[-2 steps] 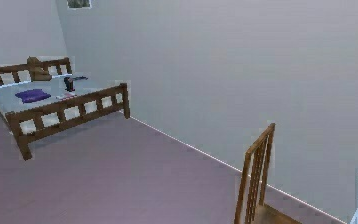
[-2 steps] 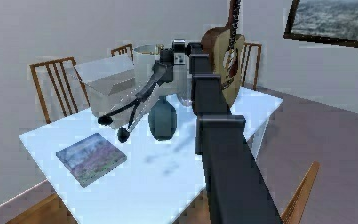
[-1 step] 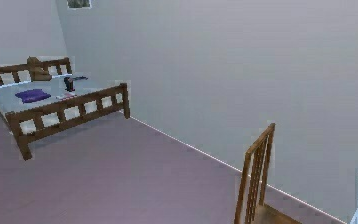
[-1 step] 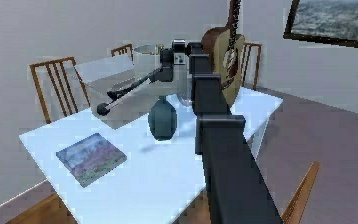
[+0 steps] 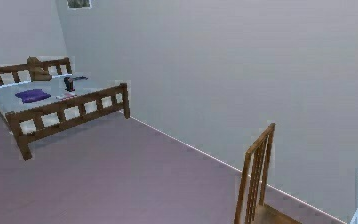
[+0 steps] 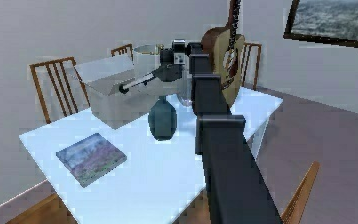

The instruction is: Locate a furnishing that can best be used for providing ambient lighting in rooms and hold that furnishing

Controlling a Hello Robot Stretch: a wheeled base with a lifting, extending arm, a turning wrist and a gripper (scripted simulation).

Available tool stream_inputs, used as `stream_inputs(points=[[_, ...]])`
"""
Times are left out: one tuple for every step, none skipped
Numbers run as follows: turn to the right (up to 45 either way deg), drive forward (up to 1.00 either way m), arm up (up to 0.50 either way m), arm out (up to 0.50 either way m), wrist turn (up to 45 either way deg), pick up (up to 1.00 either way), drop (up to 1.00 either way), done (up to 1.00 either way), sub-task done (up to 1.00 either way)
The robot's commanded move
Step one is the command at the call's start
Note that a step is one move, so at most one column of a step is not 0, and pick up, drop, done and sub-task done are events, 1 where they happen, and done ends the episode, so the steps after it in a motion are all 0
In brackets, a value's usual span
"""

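bed (image 5: 57, 102), teal vase (image 6: 163, 119), book (image 6: 91, 158), guitar (image 6: 233, 55)

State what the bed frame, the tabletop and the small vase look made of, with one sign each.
Bed frame: brown wood, slatted rails. Tabletop: smooth white, perhaps paint or laminate; no grain. Vase: dark teal, likely glazed ceramic or glass; faint sheen.

Wooden bed frame (image 5: 72, 108); wooden chairs (image 6: 53, 82); glossy teal vase (image 6: 163, 119)
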Motion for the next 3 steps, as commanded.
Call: stream_inputs(points=[[0.0,0.0,0.0,0.0,30.0,0.0,0.0,0.0,0.0],[0.0,0.0,0.0,0.0,0.0,1.0,0.0,0.0,0.0],[0.0,0.0,0.0,0.0,0.0,0.0,0.0,1.0,0.0]])
